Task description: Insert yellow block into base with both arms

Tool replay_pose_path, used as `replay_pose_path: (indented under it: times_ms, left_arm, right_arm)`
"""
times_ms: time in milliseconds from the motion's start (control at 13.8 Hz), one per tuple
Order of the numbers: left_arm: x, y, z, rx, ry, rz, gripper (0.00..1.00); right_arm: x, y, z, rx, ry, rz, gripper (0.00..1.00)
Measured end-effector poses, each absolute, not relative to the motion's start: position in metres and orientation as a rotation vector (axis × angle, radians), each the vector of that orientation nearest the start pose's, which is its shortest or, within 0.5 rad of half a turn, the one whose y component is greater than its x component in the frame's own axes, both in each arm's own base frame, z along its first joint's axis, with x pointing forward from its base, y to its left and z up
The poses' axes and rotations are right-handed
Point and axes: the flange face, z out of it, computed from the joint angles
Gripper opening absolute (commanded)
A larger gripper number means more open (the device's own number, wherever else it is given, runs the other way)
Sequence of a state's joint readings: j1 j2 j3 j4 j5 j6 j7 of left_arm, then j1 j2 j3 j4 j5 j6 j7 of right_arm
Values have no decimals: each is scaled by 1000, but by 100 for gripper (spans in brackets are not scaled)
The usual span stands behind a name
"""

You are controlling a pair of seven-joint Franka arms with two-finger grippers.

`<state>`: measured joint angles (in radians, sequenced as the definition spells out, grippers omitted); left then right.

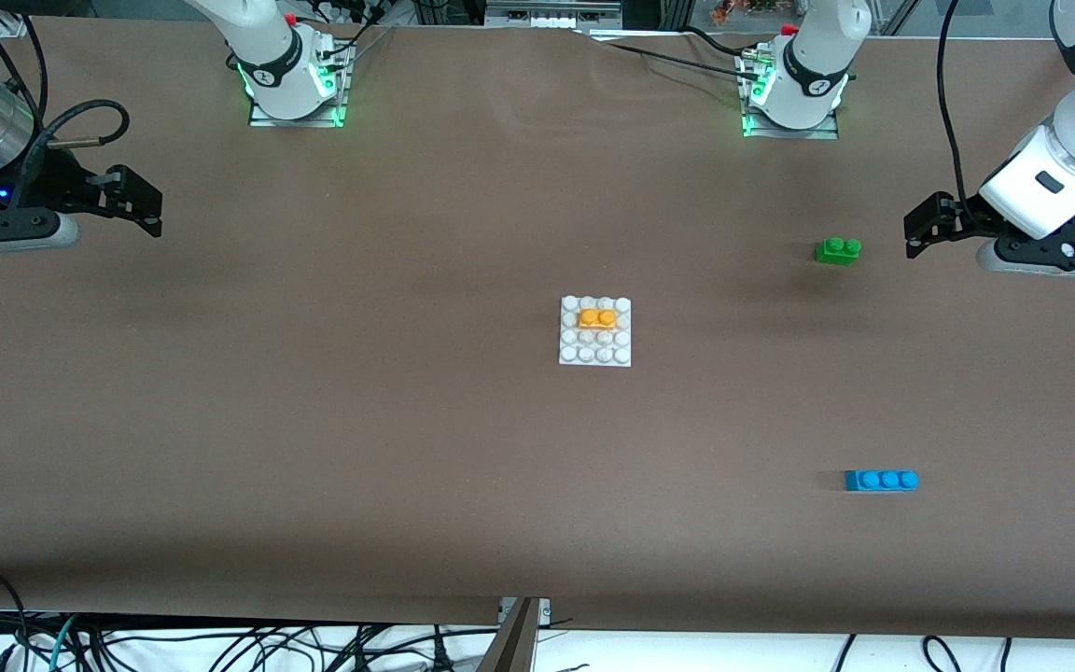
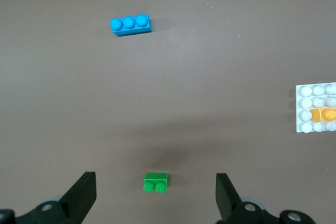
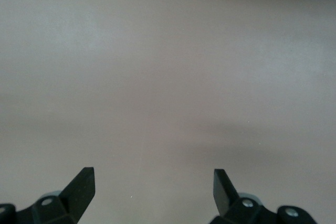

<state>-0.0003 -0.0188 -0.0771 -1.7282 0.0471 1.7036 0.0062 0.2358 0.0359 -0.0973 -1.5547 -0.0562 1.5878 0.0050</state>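
You see the glossy yellow block (image 1: 597,320) seated on the studded white base (image 1: 595,356) mid-counter (image 1: 314,392). Green brick (image 1: 838,250) lies at the base's two o'clock. Left fingers (image 1: 920,227) and right fingers (image 1: 143,200) gape wide, empty, over opposite counter ends.

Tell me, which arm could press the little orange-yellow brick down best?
Probably the left. The left gripper, jaws open, hangs over the table beside the small green plastic brick, closer to the orange-yellow plastic brick on the white studded square plate. The right gripper waits at the table's end.
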Motion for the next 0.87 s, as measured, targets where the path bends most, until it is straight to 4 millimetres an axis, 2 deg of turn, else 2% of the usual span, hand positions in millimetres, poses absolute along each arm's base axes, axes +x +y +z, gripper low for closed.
replay_pose_path:
  times_ms: [872]
  left_arm:
    - [559,-34,562,-3096,123,44,100]
  right_arm:
    - [562,73,614,-3194,-215,-3,100]
